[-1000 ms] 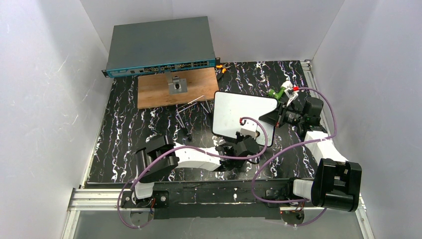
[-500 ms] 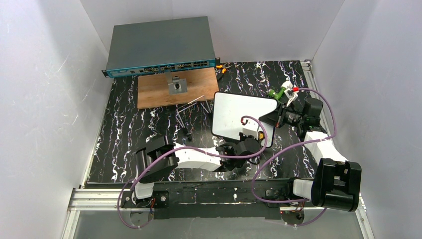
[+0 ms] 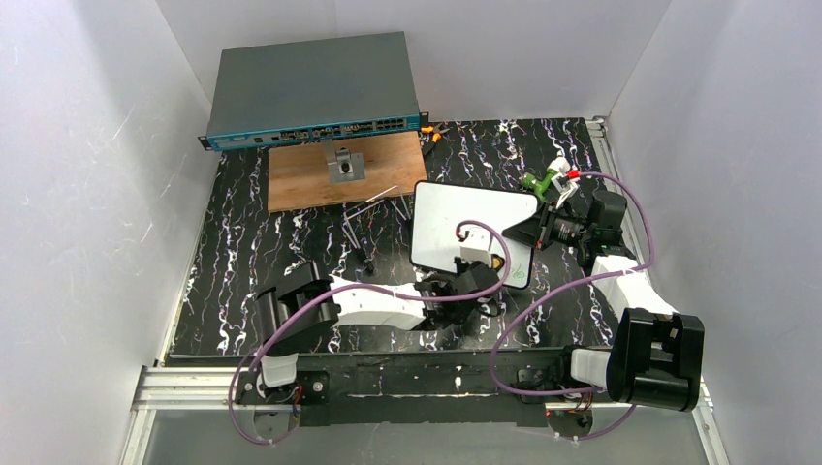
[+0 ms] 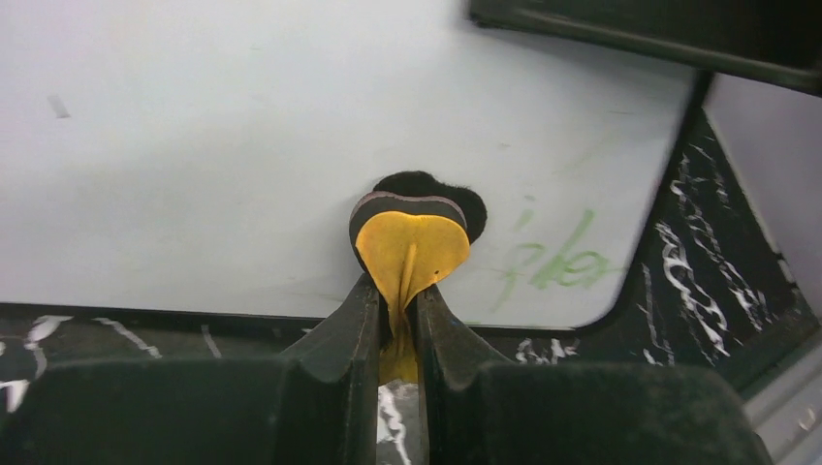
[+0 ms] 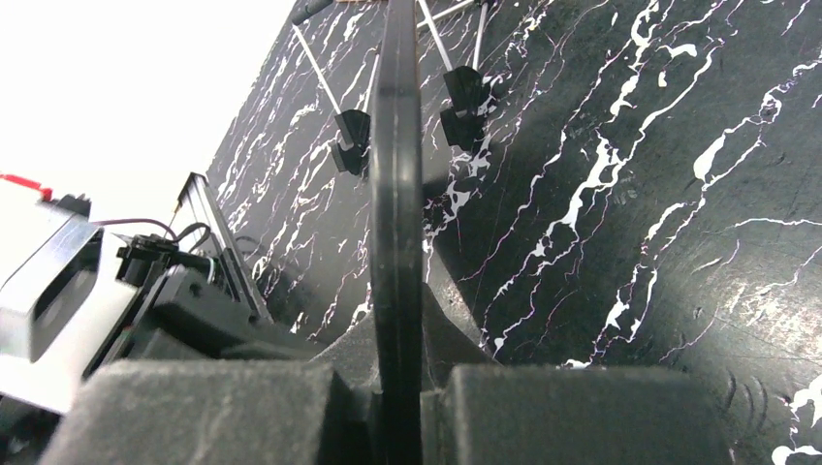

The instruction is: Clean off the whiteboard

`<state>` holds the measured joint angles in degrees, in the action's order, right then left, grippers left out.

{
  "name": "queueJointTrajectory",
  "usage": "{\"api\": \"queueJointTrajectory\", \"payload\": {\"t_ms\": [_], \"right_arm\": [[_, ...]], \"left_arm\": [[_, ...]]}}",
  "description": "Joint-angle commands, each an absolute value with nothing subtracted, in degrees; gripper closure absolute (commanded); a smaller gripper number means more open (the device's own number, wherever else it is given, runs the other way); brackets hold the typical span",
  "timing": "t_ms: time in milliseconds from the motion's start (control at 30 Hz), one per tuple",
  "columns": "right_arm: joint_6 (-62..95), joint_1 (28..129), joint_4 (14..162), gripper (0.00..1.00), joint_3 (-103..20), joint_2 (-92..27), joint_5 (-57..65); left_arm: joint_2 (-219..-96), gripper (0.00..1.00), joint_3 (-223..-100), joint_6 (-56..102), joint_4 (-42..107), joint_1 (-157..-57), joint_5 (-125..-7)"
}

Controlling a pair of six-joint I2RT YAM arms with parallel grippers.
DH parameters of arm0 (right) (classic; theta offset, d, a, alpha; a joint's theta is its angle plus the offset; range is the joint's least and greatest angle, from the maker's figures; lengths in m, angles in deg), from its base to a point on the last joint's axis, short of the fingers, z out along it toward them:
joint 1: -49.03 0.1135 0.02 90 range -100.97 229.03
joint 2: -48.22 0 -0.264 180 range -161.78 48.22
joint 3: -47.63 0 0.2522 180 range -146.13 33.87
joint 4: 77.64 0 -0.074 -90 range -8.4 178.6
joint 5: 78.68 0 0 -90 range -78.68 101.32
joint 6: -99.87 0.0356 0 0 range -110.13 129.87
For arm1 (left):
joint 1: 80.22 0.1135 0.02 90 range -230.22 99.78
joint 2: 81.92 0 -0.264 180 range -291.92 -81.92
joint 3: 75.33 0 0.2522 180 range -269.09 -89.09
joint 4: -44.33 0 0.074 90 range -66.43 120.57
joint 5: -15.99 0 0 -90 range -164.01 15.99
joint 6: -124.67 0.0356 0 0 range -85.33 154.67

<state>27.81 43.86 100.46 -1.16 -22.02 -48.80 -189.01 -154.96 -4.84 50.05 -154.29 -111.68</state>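
Note:
The whiteboard [image 3: 446, 223] is held tilted over the black marbled table, its right edge pinched by my right gripper [image 3: 536, 230]. The right wrist view shows the board's black rim [image 5: 397, 194] edge-on between my shut right gripper [image 5: 397, 363]. My left gripper [image 4: 395, 291] is shut on a yellow eraser [image 4: 412, 237] with a black felt face, which presses on the white surface [image 4: 242, 145] near the board's lower edge. Faint green marks [image 4: 562, 262] lie just right of the eraser, by the lower right corner. From above, my left gripper [image 3: 482, 262] sits at the board's near side.
A grey network switch [image 3: 310, 87] stands at the back left, with a brown wooden panel [image 3: 300, 179] carrying a metal bracket [image 3: 344, 167] in front of it. Thin metal rods [image 3: 373, 208] lie left of the board. A green-and-white object [image 3: 545, 177] lies beyond my right gripper. White walls enclose three sides.
My left gripper with the eraser has slid only slightly left on the board. The board itself has shifted slightly left. The right arm has hardly moved.

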Motion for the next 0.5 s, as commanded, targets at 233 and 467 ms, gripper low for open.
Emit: {"api": "queueJointTrajectory", "payload": {"t_ms": [233, 467], "right_arm": [[32.17, 44.68, 99.01, 0.99, -2.70, -20.42, -56.70], [32.20, 44.67, 98.98, 0.99, -2.70, -20.30, -56.54]], "left_arm": [[-184.85, 1.00, -148.77, -1.83, 52.23, -149.49, -113.65], [-188.66, 1.00, -152.57, 5.00, 62.98, -153.32, -98.61]]}}
